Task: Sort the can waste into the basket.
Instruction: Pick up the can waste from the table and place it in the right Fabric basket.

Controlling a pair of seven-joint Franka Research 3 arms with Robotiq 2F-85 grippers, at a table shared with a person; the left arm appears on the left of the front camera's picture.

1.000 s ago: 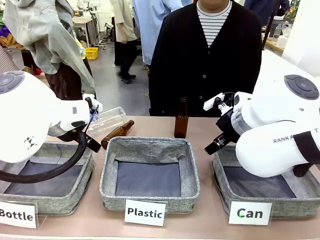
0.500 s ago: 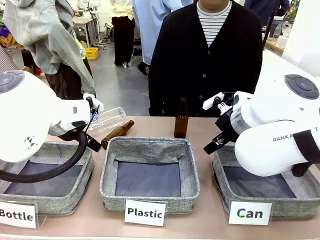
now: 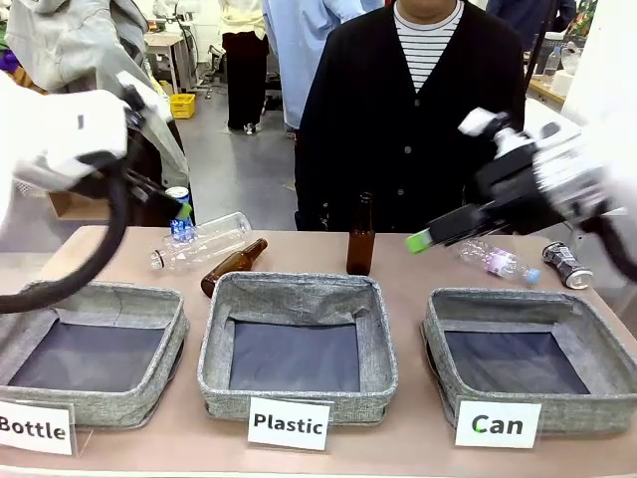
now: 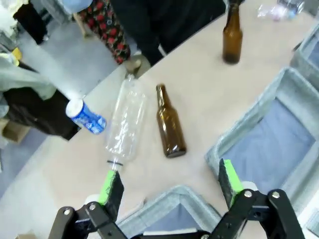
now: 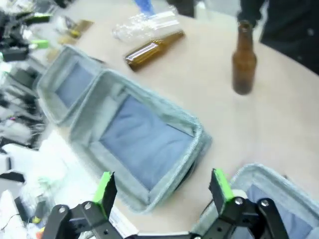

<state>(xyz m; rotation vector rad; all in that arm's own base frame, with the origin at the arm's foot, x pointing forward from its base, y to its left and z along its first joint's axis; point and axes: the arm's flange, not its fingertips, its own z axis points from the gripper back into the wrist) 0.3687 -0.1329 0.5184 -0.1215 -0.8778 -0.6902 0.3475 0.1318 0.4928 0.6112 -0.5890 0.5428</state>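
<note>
Grey dented can lies near the tabletop's far right corner, blue can far left, basket empty; my left gripper and right gripper gape unloaded, so I'd lower the right onto grey first.

Bright even indoor light, soft shadows, both arms motion-blurred, right wrist view smeared
</note>
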